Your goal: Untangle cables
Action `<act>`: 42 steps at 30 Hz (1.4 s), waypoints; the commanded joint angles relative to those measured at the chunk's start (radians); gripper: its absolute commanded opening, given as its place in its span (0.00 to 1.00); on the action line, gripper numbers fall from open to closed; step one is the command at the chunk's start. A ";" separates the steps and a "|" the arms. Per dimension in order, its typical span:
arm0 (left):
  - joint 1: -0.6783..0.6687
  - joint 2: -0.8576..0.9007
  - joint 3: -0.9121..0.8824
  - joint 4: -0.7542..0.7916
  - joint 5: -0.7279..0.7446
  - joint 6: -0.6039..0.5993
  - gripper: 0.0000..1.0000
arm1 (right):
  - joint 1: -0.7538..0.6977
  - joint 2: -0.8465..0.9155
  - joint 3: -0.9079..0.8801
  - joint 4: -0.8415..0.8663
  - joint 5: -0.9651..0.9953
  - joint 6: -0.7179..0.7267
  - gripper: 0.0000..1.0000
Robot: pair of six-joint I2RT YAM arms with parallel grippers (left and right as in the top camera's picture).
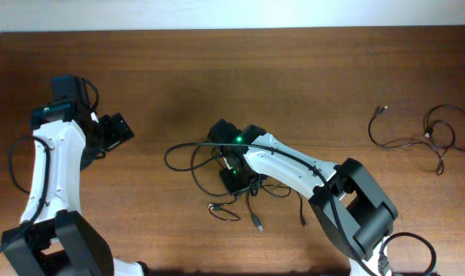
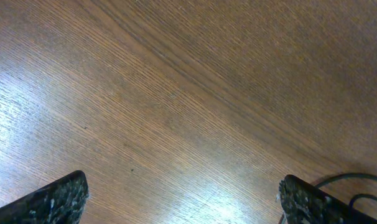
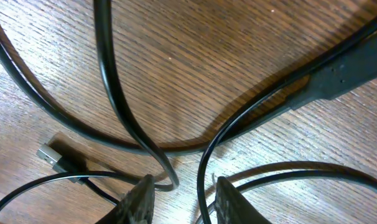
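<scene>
The cables [image 1: 188, 146] lie as a knot of thin black loops at the table's middle, with plug ends [image 1: 259, 225] trailing toward the front. My right gripper [image 1: 234, 175] sits down in this knot. In the right wrist view its fingers [image 3: 182, 199] are a little apart, and a thin strand [image 3: 204, 163] runs between the tips without being pinched. A thicker cord [image 3: 111, 81], a USB plug [image 3: 55, 157] and a moulded connector [image 3: 344, 71] lie just ahead. My left gripper [image 1: 116, 130] is wide open [image 2: 182, 199] and empty over bare wood, left of the knot.
A separate black cable [image 1: 428, 138] lies in loose loops at the far right of the table. A bit of black cord [image 2: 356, 180] shows at the left wrist view's lower right. The table's far edge meets a white wall [image 1: 232, 11].
</scene>
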 commanded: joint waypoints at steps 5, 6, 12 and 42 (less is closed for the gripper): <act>0.003 -0.016 0.006 -0.001 0.001 -0.010 0.99 | 0.003 -0.018 -0.029 0.053 0.018 0.039 0.32; 0.003 -0.016 0.006 -0.001 0.001 -0.010 0.99 | 0.003 -0.018 -0.029 0.072 0.077 0.039 0.33; 0.003 -0.016 0.006 -0.001 0.001 -0.010 0.99 | 0.003 -0.018 -0.029 0.144 0.107 0.084 0.30; 0.003 -0.016 0.006 -0.001 0.001 -0.010 0.99 | 0.003 -0.039 0.126 -0.176 -0.203 -0.068 0.04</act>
